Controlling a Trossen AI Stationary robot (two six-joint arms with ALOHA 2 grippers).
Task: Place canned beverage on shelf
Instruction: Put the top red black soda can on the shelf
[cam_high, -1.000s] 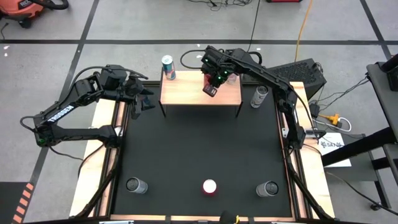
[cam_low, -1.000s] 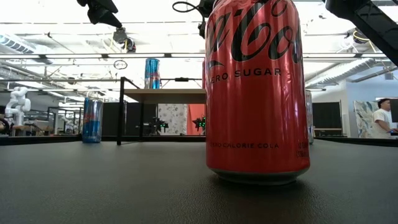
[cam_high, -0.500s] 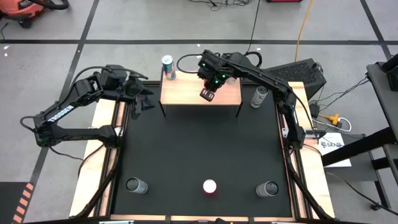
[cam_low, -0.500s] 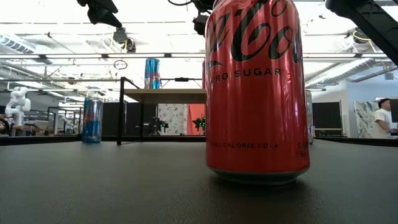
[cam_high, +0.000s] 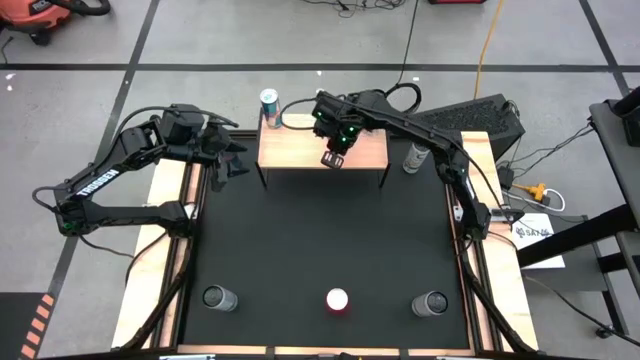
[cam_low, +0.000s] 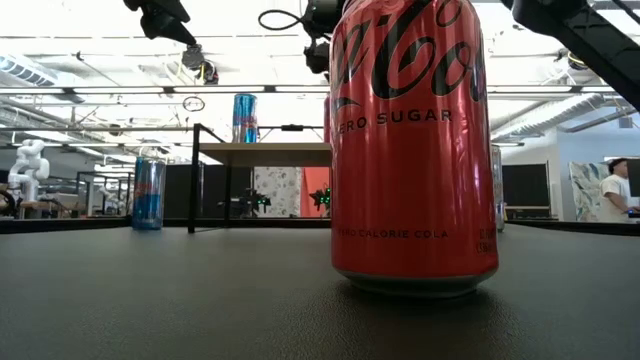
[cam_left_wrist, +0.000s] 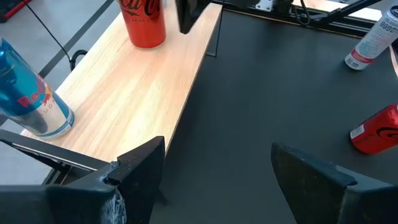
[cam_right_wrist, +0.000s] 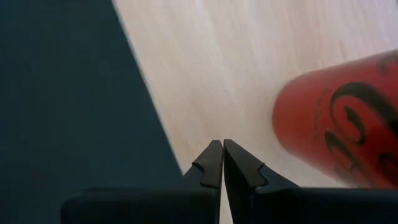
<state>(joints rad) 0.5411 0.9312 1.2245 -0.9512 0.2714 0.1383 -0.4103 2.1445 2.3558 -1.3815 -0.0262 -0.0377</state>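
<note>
Up at 12 o'clock on the tabletop (cam_high: 320, 230) we see the shelf (cam_high: 300, 150) carrying a red can (cam_left_wrist: 144, 22) and blue can (cam_high: 270, 108); right gripper (cam_high: 334, 158) above it, fingers pressed together, left gripper (cam_high: 232, 158) at 10, fingers spread.

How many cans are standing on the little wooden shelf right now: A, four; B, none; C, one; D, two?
D: the shelf holds two, a blue can at one end and a red cola can farther along, seen in the left wrist view.
</note>
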